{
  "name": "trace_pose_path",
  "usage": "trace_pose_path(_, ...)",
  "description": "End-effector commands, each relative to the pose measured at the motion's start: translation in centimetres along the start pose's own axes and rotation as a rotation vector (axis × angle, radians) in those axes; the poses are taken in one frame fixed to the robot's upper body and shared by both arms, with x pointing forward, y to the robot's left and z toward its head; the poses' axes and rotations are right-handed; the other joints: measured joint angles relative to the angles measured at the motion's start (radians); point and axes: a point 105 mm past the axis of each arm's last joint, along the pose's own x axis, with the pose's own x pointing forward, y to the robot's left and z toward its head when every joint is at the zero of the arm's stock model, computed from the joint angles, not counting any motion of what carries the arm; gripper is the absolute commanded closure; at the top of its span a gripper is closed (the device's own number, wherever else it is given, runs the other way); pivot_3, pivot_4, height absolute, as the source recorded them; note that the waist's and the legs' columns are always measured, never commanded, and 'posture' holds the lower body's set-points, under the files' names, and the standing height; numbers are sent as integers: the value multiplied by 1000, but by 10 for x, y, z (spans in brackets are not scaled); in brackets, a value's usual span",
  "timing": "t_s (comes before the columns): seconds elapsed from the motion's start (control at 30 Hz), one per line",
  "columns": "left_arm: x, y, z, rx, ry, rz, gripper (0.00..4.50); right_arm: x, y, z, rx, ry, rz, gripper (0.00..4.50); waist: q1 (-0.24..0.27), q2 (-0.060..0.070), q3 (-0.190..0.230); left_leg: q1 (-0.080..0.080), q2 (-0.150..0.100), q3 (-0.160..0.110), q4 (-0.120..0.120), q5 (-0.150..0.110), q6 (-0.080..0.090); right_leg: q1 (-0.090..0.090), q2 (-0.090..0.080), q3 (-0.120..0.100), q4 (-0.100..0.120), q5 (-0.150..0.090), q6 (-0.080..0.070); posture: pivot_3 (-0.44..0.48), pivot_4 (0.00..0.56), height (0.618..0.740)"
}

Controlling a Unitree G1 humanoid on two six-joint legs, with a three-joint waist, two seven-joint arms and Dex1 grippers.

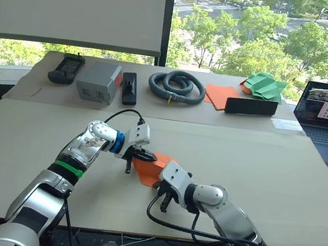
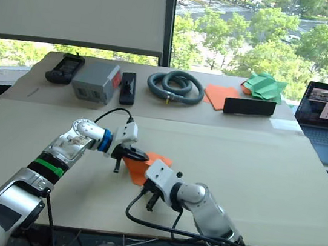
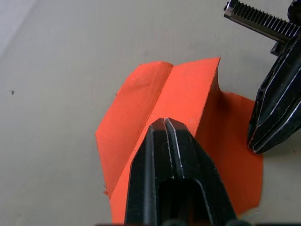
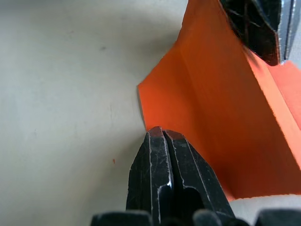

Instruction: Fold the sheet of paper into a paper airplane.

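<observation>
Paper airplane (image 1: 150, 168) is only half made so far: orange sheet with a centre crease and one flap standing up, lying on the table (image 1: 267, 174) between both grippers. Left gripper (image 3: 164, 123) is pinched closed, pressing on the crease; right gripper (image 4: 162, 133) is closed too, tips at the sheet's edge. Looks like mid-fold, and next I'd guess that raised flap needs flattening.
</observation>
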Motion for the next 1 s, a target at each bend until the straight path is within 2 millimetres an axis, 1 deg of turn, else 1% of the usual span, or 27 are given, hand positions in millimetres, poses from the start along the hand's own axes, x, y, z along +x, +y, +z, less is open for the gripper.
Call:
trace_pose_path(0.03, -8, -4, 15, 60, -30, 3, 4500, 5, 0, -25, 60, 101, -16, 4488, -1, 0, 0, 0, 0, 0, 0, 0, -1, 0, 0, 0, 0, 0, 0, 0, 150, 704)
trace_pose_path(0.2, -8, -15, 8, 44, -13, -3, 4500, 7, -1, -24, 57, 97, -20, 4488, -3, 1, 0, 1, 0, 0, 0, 0, 0, 0, 0, 0, 1, 0, 0, 0, 150, 704)
trace_pose_path(0.27, -8, -19, 4, 32, -4, -6, 4500, 6, -2, -20, 52, 83, -24, 4488, -3, 0, 0, 1, 0, 0, 0, 0, 0, 0, 0, 0, 1, 0, 0, 0, 150, 704)
trace_pose_path(0.37, -8, -22, 4, 23, -17, -6, 4500, 5, -4, -19, 51, 80, -28, 4488, -2, 1, 0, 1, 0, 0, 0, 0, 0, 1, 0, 0, 0, 0, 0, 0, 150, 704)
trace_pose_path(0.47, -13, -15, 24, 3, -91, 14, 4500, 5, -2, -22, 56, 93, -22, 4488, -2, 1, 0, 1, 0, 0, 0, 0, 0, 0, 0, 0, 0, 0, 0, 0, 150, 704)
trace_pose_path(0.53, -15, -9, 29, -4, -106, 29, 4500, 6, -1, -25, 59, 102, -19, 4488, -2, 0, 0, 1, 0, 0, 0, 0, 0, 0, 0, 0, 0, 0, 0, 0, 150, 704)
trace_pose_path(0.63, -17, 5, 26, 9, -73, 65, 4500, 7, 0, -29, 61, 112, -18, 4488, -2, 0, 0, 1, 0, -1, 0, 0, 0, 0, 0, 0, 0, 0, 0, 0, 150, 704)
trace_pose_path(0.83, -2, 13, 5, 18, 6, 47, 4500, 7, 2, -31, 66, 122, -11, 4488, -2, 1, 0, 1, 0, -1, 0, 0, 0, 0, 0, 0, 0, 0, 0, 0, 150, 704)
trace_pose_path(0.9, 1, 13, 1, 37, 22, 34, 4500, 7, 3, -31, 66, 123, -11, 4488, -2, 1, 0, 1, 0, -1, 0, 0, 0, 0, 0, 0, 0, 0, 0, 0, 150, 704)
trace_pose_path(1.0, 2, 3, 2, 58, 17, -20, 4500, 7, 3, -31, 65, 126, -15, 4488, -2, 1, 0, 1, 0, -1, 0, 0, 0, 0, 0, 0, 0, 0, 0, 0, 150, 704)
